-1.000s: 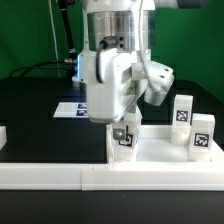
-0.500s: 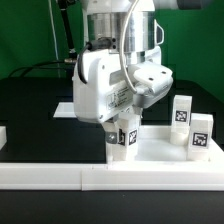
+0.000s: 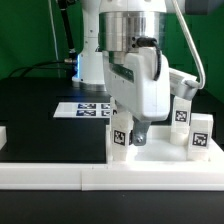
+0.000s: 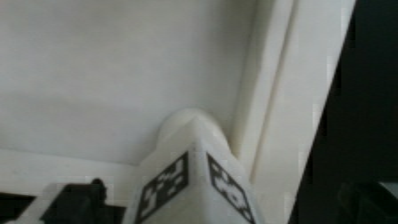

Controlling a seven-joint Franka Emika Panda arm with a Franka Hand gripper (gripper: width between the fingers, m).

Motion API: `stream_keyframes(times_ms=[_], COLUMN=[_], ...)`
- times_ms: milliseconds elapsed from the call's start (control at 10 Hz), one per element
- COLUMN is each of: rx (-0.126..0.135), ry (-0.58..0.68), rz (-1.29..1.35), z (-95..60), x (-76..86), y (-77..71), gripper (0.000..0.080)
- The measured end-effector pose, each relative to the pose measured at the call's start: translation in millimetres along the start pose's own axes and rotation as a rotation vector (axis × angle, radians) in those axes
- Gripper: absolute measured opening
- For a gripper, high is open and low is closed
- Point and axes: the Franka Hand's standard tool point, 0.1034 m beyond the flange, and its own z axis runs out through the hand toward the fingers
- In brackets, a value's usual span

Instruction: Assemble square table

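Observation:
The square table's white slab lies flat by the front rail. One tagged leg stands upright at the slab's corner on the exterior view's left. My gripper hangs over that leg, open, its fingers apart from it. In the wrist view the same leg rises from the slab, with one dark finger clear to its side. Two more tagged legs stand on the exterior view's right.
The long white border rail runs along the front. The marker board lies on the black table behind the arm. A small white block shows at the left edge. A green wall backs the scene.
The jaws have opened and let go of the corner leg. The wrist has turned and swung toward the exterior view's right. The leg stays upright in place.

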Motion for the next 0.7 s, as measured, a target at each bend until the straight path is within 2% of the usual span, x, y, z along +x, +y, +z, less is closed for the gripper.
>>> stream_keyframes(times_ms=[300, 400, 500, 600, 700], rx=[0.003, -0.002, 0.001, 0.000, 0.000], ry=[0.007, -0.004, -0.002, -0.002, -0.002], rz=[-0.473, -0.603, -0.599, -0.570, -0.570], z=[0.6, 0.6, 0.6, 0.7, 0.7], x=[10.4, 9.0, 9.3, 9.2, 9.4], y=[-0.7, -2.5, -3.0, -2.9, -2.8], gripper=[0.0649, 0.0649, 0.0649, 0.0560, 0.0424])
